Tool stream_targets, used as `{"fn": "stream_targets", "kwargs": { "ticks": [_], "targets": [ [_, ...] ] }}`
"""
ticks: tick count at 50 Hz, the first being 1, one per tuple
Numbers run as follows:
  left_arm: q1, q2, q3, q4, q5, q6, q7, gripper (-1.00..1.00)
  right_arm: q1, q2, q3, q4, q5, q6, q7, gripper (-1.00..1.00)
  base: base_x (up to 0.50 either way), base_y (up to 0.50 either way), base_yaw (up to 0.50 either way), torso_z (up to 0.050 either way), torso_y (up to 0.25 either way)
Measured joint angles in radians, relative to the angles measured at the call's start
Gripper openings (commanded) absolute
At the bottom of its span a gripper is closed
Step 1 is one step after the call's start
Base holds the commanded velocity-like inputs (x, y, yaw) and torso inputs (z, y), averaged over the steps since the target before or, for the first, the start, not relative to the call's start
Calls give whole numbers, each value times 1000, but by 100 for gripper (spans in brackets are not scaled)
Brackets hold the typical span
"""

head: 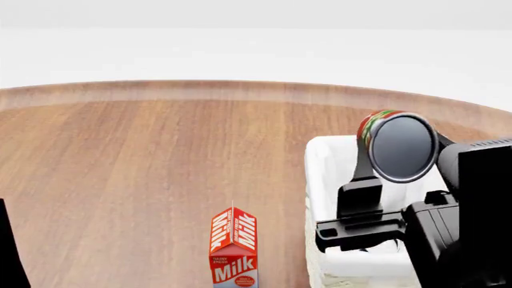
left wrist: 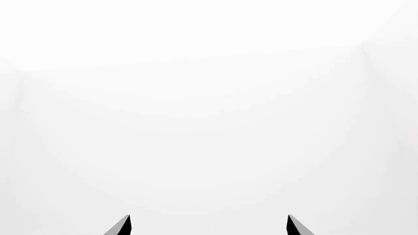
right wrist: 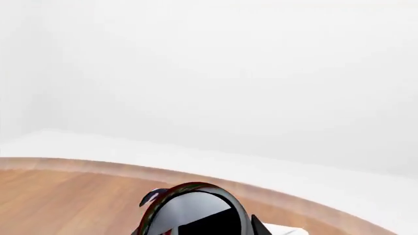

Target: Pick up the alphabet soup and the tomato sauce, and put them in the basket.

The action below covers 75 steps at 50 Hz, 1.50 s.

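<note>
Bright, even, shadowless light throughout. The left wrist view is washed out to near white. The can's (head: 400, 146) metal end shows a dull grey sheen.

The table (head: 136, 162) has a round top of brown wood with a visible grain, and its curved edge has a lighter band along it. Behind the table the floor (head: 240, 57) is plain and very pale, almost white. The wall (right wrist: 216, 73) behind is also white and has no windows or marks. In the left wrist view only white surfaces show, with faint lines where they meet in corners. The light is soft and even, without strong shadows.
</note>
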Motion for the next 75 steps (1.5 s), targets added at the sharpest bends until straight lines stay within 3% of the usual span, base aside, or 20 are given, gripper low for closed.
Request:
{"fn": "stream_targets", "kwargs": {
  "ticks": [29,46,75],
  "targets": [
    [-6,-2,-5,5,-8,-4,0,100,166,-343,4,624,31,102,-104,-100,0,0,0,0,0],
    [-2,-3,-4,-2,-5,5,1,100,184,-533,-16,990,24,117,-159,-100,0,0,0,0,1],
    [5,-10,-7,-6,-1,18,1,100,113,-718,-46,1341,28,116,-232,-100,0,0,0,0,0]
  ]
}}
